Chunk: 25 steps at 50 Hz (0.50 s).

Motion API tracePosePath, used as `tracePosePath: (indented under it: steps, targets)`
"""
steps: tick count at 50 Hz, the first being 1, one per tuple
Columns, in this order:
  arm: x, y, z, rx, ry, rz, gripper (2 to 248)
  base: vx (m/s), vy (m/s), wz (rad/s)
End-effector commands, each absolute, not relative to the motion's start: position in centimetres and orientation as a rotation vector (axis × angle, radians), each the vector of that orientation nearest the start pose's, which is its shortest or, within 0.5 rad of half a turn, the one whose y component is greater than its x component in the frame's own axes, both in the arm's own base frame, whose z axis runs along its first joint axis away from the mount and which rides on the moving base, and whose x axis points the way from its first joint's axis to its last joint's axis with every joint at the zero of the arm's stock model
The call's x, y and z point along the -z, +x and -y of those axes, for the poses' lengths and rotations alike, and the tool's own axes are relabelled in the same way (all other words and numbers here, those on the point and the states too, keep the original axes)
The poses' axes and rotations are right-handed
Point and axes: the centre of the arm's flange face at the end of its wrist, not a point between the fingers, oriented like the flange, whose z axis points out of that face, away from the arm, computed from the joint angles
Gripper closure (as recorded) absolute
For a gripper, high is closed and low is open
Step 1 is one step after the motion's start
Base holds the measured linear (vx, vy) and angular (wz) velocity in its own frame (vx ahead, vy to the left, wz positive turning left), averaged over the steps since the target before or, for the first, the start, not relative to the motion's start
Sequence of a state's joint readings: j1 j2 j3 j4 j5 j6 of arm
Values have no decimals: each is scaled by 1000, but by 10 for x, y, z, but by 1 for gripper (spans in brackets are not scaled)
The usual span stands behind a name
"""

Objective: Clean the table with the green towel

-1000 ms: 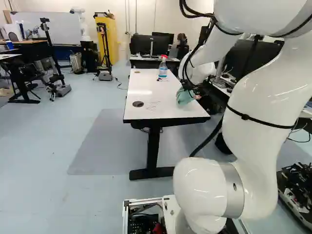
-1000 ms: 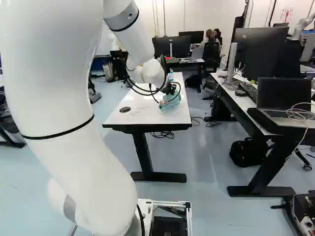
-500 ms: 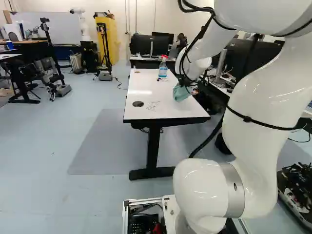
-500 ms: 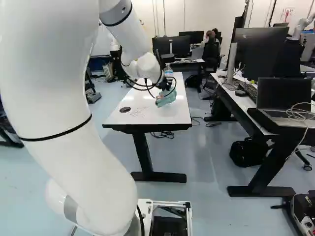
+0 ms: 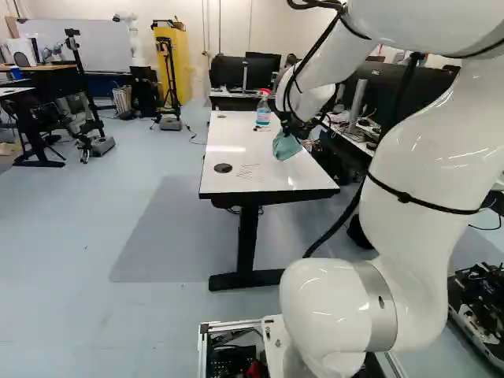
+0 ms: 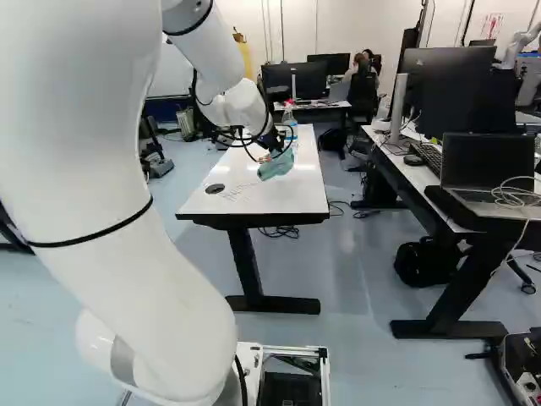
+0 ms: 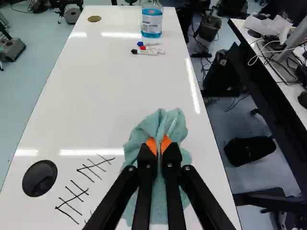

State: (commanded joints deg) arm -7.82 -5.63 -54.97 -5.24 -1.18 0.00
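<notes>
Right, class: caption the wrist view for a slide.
Orange-padded fingers grip a green towel near black scribbles on a white table.

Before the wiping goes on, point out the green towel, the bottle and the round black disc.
Green towel [image 7: 163, 120]: wrist view, on its bunched far end.
Bottle [image 7: 152, 21]: wrist view, on its label.
Round black disc [image 7: 40, 178]: wrist view, mid-face.

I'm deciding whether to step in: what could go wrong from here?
The green towel is bunched in the gripper, beside the black strokes, so a narrow pass might miss some.
The loose markers ahead could get swept along if the wipe reaches them.
The bottle standing just beyond them might tip if bumped.
</notes>
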Motion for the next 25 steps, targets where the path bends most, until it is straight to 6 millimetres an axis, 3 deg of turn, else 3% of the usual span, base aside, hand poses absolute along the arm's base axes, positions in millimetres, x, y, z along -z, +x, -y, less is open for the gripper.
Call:
tracePosePath:
  steps: [25]
  targets:
    - [-552, 516, 42, 1248, -2921, -104, 220, 0, 0, 0]
